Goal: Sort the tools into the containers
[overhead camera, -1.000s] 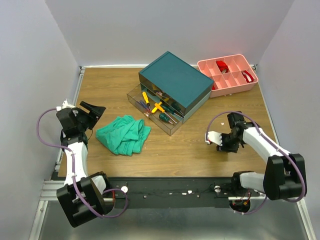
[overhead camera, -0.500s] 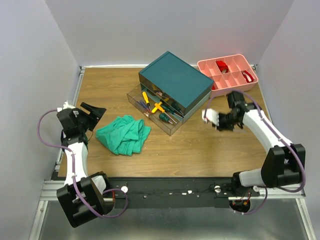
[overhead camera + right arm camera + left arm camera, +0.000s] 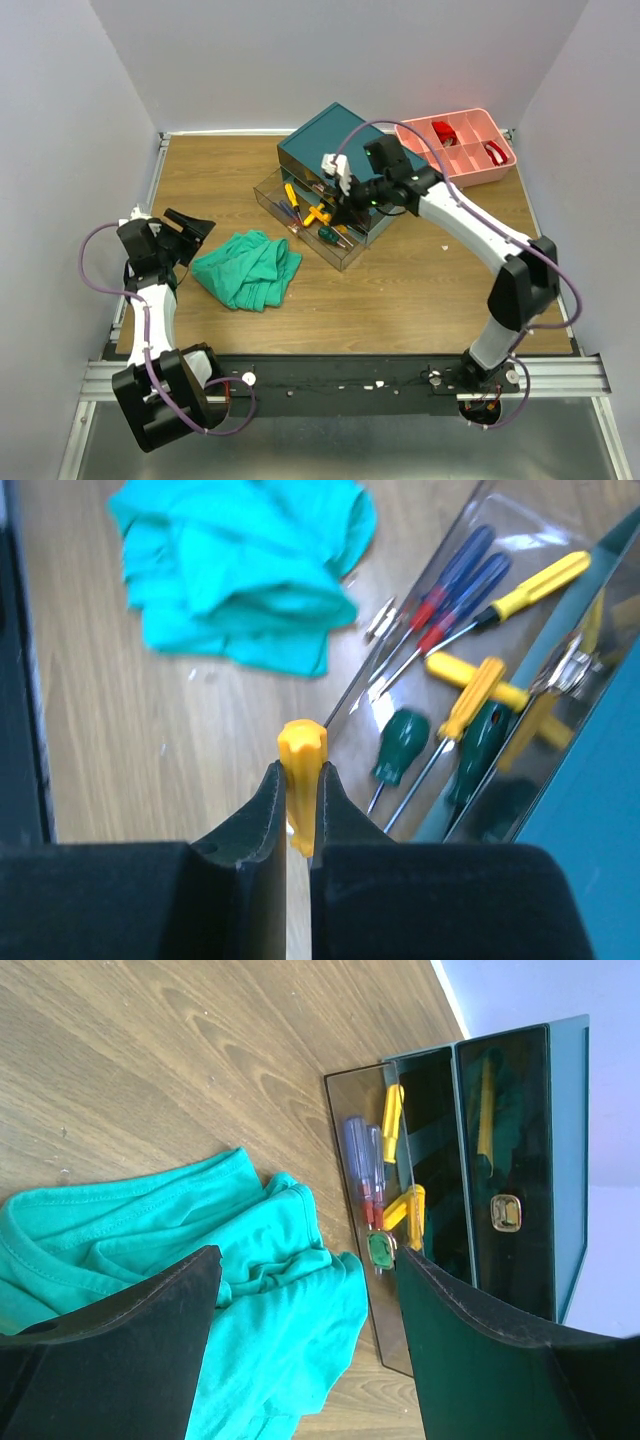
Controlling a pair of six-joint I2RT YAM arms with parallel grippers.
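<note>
The dark teal box stands at the table's middle back, its lowest clear drawer pulled open. Several screwdrivers lie in the drawer: a yellow one, red-and-blue ones and a green one. They also show in the left wrist view. My right gripper hangs above the open drawer, shut on a yellow-handled screwdriver whose handle sticks out past the fingertips. My left gripper is open and empty at the table's left, pointing toward the box.
A crumpled green cloth lies left of the drawer, between the left gripper and the box. A pink compartment tray with red items stands at the back right. The box's upper drawer is closed.
My right arm has swung from the table's right side leftward and away, to above the open drawer. The left arm has barely moved.
</note>
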